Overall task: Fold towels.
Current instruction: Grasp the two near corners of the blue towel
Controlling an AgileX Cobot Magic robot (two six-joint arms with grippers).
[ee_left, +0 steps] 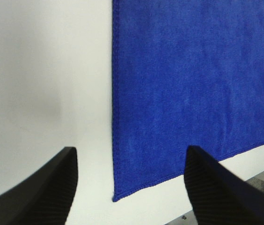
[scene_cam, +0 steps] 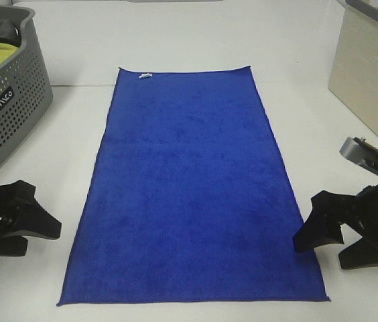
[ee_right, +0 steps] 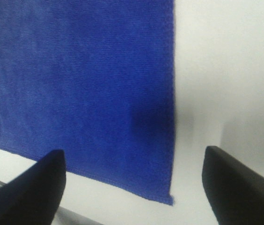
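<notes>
A blue towel (scene_cam: pixel 192 188) lies spread flat on the white table, long side running from near to far, with a small white tag (scene_cam: pixel 145 76) at its far edge. My left gripper (scene_cam: pixel 31 228) is open and empty, just left of the towel's near left corner (ee_left: pixel 114 198). My right gripper (scene_cam: pixel 333 235) is open and empty, just right of the towel's near right corner (ee_right: pixel 169 200). The towel fills much of the left wrist view (ee_left: pixel 193 75) and of the right wrist view (ee_right: pixel 76 79).
A grey perforated laundry basket (scene_cam: pixel 8 94) stands at the far left with yellow-green and dark cloth inside. A beige cabinet (scene_cam: pixel 370 74) stands at the far right. The table's near edge runs close to the towel's near edge.
</notes>
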